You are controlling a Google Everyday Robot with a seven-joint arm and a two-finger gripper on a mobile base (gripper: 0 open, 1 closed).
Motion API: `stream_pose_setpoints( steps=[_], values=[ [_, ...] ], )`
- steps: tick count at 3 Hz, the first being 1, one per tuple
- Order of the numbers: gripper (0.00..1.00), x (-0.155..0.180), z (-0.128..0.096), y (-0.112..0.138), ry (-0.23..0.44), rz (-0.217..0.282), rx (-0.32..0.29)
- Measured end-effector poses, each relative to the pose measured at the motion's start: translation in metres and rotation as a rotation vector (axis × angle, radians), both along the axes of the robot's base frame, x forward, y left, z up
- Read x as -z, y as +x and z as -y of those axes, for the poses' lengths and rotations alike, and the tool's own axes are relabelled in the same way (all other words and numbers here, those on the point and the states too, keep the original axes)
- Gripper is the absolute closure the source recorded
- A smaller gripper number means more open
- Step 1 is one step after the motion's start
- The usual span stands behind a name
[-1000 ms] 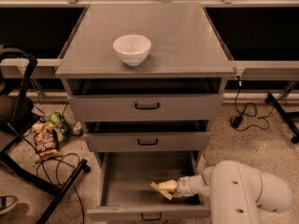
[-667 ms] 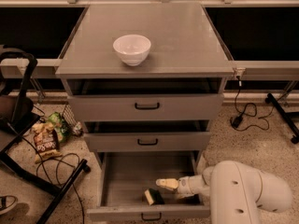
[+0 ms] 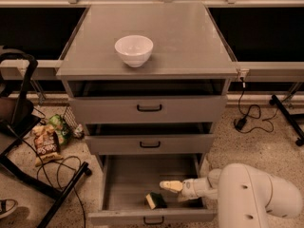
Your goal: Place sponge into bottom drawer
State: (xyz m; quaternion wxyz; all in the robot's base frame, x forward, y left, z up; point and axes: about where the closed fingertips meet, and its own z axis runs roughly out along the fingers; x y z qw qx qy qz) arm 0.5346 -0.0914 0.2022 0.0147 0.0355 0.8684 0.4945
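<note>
The grey, flat-fronted bottom drawer [image 3: 135, 177] of the grey three-drawer metal cabinet [image 3: 190, 37] stands pulled out towards the near side. Its floor is smooth and matte. The small rectangular sponge [image 3: 155, 201], dark green scouring layer over pale yellow foam, lies on the drawer floor near the front wall, right of centre.

The pale, rounded gripper [image 3: 170, 186] hangs over the right part of the drawer, just beside the sponge and up to its right, apart from it. It holds nothing; whether it is open or closed cannot be told. The smooth white moulded arm [image 3: 256, 198] enters from the near right and is cut off by the picture's lower edge.

The drawer's black handle [image 3: 153, 220] is wholly visible just above that edge. The two shallower grey drawers [image 3: 190, 109] above are slightly open. A glossy round white bowl [image 3: 134, 50] sits on the cabinet top.

On the speckled floor [image 3: 247, 146] to the left lies a crinkled snack bag [image 3: 46, 144]; its printing is not legible.
</note>
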Motion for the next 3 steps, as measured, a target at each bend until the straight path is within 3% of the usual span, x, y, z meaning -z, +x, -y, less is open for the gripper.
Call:
stream_pose_setpoints(
  steps=[1,2,3],
  values=[
    [0.00,-0.044,0.023,-0.004,-0.005,0.121,0.010],
    [0.00,-0.111,0.067,-0.035,-0.033,0.231,0.006],
    [0.00,-0.173,0.088,-0.090,-0.090,0.249,-0.078]
  ],
)
